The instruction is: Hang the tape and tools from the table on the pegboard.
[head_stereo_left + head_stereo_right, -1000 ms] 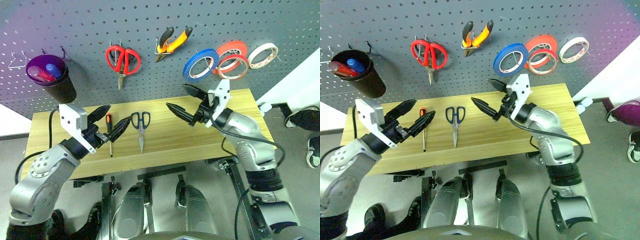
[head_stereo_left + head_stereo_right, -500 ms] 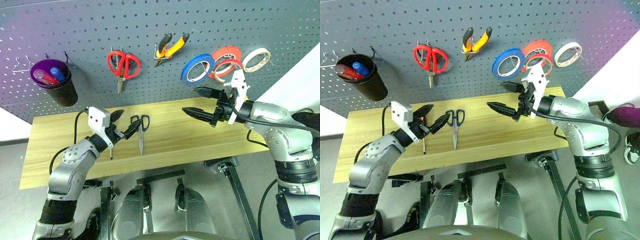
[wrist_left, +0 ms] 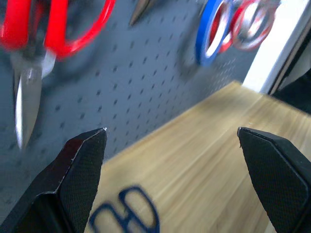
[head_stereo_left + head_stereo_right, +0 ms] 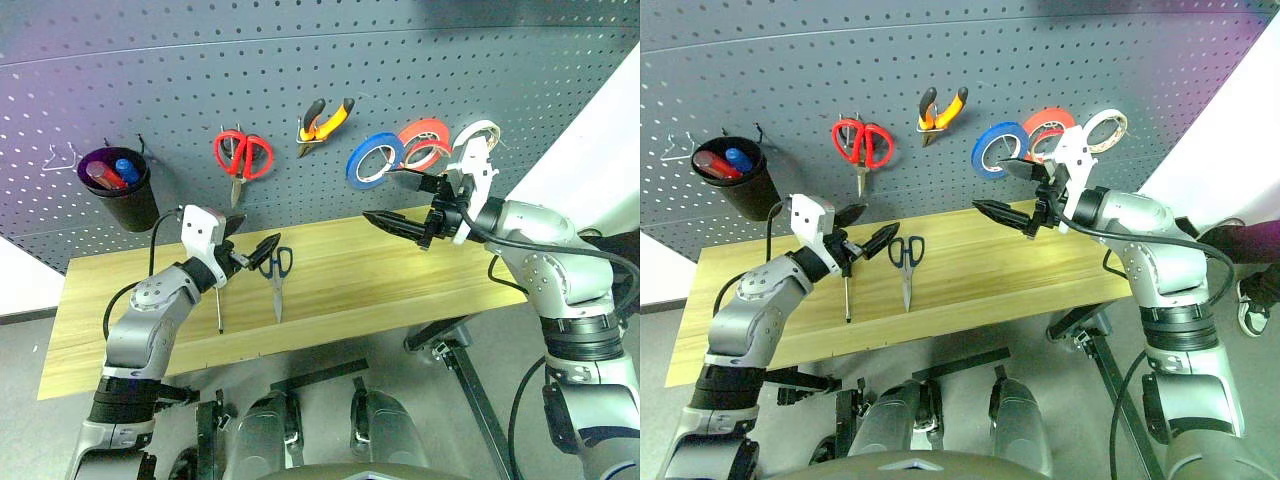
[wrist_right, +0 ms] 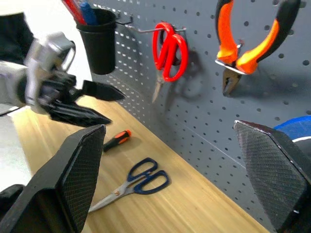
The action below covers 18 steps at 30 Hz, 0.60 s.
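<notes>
Left gripper (image 4: 250,243) over half-hidden screwdriver (image 4: 219,306)

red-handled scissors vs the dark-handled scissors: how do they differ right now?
Place: the red-handled scissors hang on the pegboard; the dark-handled scissors lie flat on the table.
Colour: bright red handles against dark blue-black ones.
Neighbours: the red pair hangs beside the orange-and-black pliers; the dark pair lies beside the screwdriver, near the open left gripper.
Shared: both are closed, handles up or toward the pegboard, blades pointing away from it.

Workshop: tool pegboard (image 4: 150,60), wooden table (image 4: 400,275).
</notes>
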Tool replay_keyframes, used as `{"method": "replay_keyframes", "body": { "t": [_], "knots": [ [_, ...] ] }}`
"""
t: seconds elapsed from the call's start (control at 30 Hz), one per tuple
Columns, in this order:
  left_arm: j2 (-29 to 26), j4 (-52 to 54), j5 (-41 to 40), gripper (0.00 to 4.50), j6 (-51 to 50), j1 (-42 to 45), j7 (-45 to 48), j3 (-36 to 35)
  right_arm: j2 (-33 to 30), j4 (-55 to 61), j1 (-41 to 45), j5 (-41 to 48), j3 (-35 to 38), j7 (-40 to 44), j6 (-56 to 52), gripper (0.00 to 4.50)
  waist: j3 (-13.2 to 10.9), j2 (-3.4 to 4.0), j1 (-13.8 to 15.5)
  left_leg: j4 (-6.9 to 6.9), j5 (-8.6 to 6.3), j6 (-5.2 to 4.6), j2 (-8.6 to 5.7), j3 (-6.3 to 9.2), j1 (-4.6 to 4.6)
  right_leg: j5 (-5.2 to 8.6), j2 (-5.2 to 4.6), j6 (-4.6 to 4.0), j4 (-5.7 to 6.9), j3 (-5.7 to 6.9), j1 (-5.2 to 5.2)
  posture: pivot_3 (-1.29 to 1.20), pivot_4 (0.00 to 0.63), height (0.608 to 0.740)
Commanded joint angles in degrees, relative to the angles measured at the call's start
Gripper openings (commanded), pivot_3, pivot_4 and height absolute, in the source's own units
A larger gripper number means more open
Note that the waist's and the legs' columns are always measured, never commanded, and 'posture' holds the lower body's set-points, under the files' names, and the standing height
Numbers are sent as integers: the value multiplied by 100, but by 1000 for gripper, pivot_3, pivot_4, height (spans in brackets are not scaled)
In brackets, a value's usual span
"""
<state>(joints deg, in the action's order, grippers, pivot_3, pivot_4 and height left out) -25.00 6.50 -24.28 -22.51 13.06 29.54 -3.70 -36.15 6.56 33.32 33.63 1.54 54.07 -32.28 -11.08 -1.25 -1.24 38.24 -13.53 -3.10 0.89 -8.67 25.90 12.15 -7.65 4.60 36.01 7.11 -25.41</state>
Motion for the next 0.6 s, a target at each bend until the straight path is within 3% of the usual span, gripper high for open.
{"method": "replay_keyframes", "body": {
  "t": [0.03,0.27,0.4,0.6],
  "knots": [
    [21,309,-32,4500,-507,-107,-311,-146,-172,269,121,385,359,183,-223,4448,0,0,6,0,0,-1,0,1,0,0,-2,0,0,0,0,-86,138,723],
    [174,179,167,4500,-1607,-332,-1123,-163,-483,448,77,538,374,517,-479,4448,-4,5,19,1,-4,-5,0,3,-8,0,-10,-1,0,-6,4,-101,168,723],
    [544,-167,601,4500,-1749,-112,-1810,-18,-803,647,98,912,497,850,-847,4448,-11,9,28,1,-8,-9,0,5,-9,1,-17,-3,-3,-12,4,-116,191,723],
    [1017,-698,1183,4500,-2096,400,-2302,441,-906,805,-44,743,406,850,-741,4448,-23,12,19,1,-28,-41,0,9,-12,7,-23,-13,-4,-14,5,-140,224,723]
  ]
}}
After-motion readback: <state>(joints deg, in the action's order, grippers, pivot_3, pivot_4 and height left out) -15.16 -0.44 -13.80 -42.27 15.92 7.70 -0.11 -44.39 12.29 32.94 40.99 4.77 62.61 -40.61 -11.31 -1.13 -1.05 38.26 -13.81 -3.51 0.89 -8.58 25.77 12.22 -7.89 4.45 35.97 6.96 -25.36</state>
